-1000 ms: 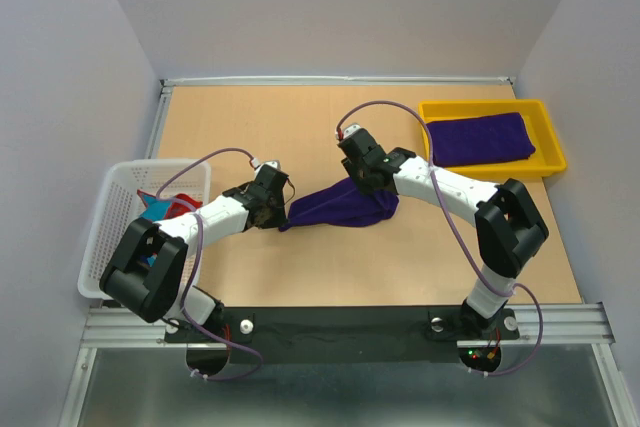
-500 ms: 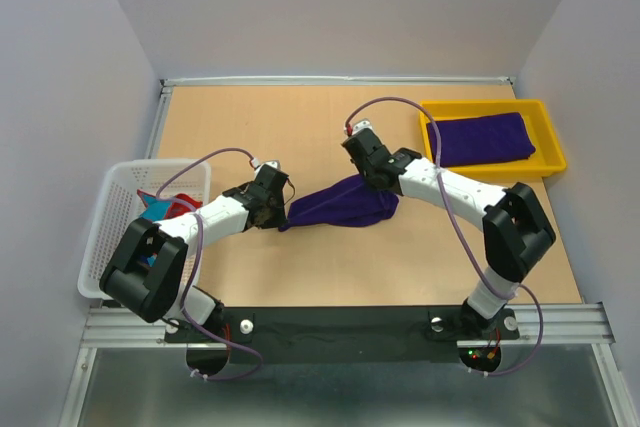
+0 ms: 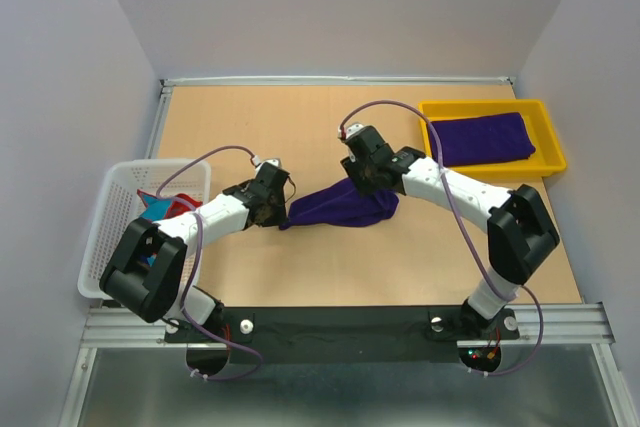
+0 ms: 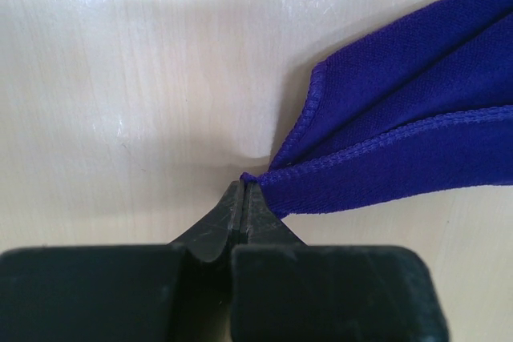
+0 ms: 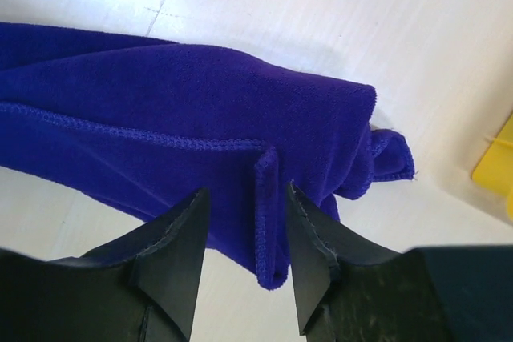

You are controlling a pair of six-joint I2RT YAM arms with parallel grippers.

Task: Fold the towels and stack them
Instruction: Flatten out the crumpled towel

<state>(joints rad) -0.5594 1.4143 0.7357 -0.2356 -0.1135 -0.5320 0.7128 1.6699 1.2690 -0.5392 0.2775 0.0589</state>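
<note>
Standing beside the rig, I see one deep purple towel point(image 3: 340, 207) lying bunched into a long, twisted shape in the middle of the counter point(image 3: 300, 127), stretched between the two arms. The left pincer point(image 4: 243, 188) is clamped tight on the very tip of the towel's left corner, with only a sliver of hem caught between its fingers. The right pincer point(image 5: 246, 194) hangs over the other end with its jaws half apart, one on each side of a raised ridge of hem. It has not closed on the cloth, so nothing is held there. A second purple towel point(image 3: 480, 137) lies folded flat in the yellow tray point(image 3: 480, 104) at the far right, and a red towel point(image 3: 170, 209) waits in the white basket point(image 3: 110, 237) on the left.

My guess is that the right arm is after a corner so the pair can spread the cloth flat. Several things could go wrong from here:

- The left hold looks thin, and a firm pull from the right could slip the corner out.
- The ridge between the right jaws is narrow and soft. It may flop aside as they close, leaving them shut on nothing.
- The jaws may pinch the layers underneath as well, so the towel lifts as a twisted rope rather than opening out.
</note>
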